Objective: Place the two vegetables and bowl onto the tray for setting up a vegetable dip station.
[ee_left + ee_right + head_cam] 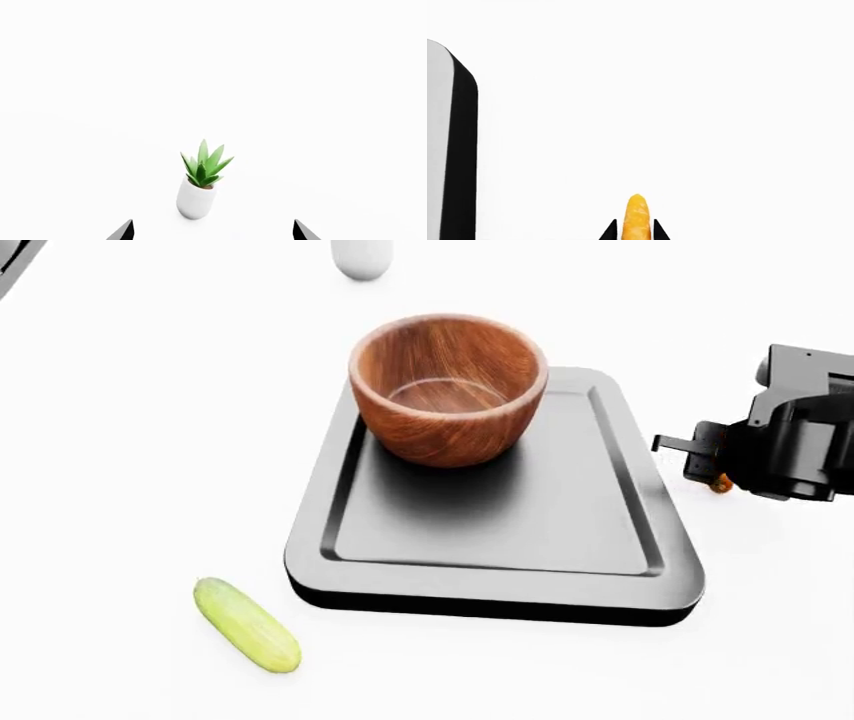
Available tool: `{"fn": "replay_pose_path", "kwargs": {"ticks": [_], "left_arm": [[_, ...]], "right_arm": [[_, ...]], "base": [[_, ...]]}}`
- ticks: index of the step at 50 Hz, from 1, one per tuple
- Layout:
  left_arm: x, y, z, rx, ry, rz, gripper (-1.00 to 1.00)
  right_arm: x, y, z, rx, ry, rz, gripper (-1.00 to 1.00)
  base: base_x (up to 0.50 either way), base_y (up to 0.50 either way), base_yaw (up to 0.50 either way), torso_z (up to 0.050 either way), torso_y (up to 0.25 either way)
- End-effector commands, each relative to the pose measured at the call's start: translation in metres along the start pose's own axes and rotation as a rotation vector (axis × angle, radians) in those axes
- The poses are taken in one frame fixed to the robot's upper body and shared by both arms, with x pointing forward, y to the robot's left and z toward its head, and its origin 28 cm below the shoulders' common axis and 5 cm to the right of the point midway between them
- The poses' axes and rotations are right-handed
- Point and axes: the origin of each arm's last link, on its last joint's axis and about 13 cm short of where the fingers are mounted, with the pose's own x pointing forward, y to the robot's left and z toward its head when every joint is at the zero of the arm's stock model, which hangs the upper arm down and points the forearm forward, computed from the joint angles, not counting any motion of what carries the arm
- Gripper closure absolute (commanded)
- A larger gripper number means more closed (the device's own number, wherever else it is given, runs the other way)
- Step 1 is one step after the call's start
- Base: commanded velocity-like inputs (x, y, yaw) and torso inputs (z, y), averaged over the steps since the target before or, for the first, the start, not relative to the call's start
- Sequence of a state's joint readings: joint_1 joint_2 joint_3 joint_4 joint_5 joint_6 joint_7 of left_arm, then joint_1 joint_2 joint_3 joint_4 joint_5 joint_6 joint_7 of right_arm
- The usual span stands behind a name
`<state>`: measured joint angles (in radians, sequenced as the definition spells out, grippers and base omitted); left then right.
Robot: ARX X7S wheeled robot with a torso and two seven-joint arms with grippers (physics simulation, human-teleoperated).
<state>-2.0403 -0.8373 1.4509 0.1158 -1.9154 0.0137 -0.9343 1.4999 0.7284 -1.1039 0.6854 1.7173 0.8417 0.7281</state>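
Your right hand (635,231) is pinching the carrot (636,215) beside the tray (561,540); it is looking tiny, stiff and slick, so be holding its middle. The bowl (447,390) is sitting empty on the tray, the cucumber (247,624) is lying on the counter (120,440), and your left hand (213,231) is gaping empty

White table (120,440): tray (534,530), cucumber (247,625), potted plant (199,187).
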Motion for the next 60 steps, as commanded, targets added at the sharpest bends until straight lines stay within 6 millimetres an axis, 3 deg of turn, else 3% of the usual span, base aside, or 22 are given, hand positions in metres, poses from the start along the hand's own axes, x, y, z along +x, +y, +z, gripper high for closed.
{"fn": "replay_pose_path", "kwargs": {"ticks": [1,20,32,43,49,60], "left_arm": [[-0.001,0.0,0.003,-0.006,-0.01,-0.001,-1.0],[-0.002,-0.001,0.004,-0.014,-0.014,0.004,-1.0],[-0.002,0.0,0.004,-0.013,-0.013,0.006,-1.0],[-0.002,0.0,0.004,-0.01,-0.015,0.007,-1.0],[-0.002,-0.001,0.004,-0.011,-0.015,0.003,-1.0],[-0.003,-0.001,0.005,-0.01,-0.017,0.0,-1.0]], "right_arm": [[0.001,0.004,-0.005,-0.003,0.044,0.017,1.0],[-0.017,0.0,0.012,-0.028,-0.036,-0.004,1.0],[-0.049,0.002,0.037,-0.083,-0.14,-0.003,1.0],[-0.088,0.025,0.051,-0.181,-0.232,0.136,1.0],[-0.094,0.033,0.051,-0.203,-0.246,0.184,1.0],[-0.087,0.049,0.045,-0.241,-0.229,0.235,1.0]], "base": [[0.0,0.0,0.0,0.0,0.0],[0.0,0.0,0.0,0.0,-0.001],[0.0,0.0,0.0,0.0,0.0],[0.0,0.0,0.0,0.0,0.0],[0.0,0.0,0.0,0.0,0.0],[0.0,0.0,0.0,0.0,0.0]]}}
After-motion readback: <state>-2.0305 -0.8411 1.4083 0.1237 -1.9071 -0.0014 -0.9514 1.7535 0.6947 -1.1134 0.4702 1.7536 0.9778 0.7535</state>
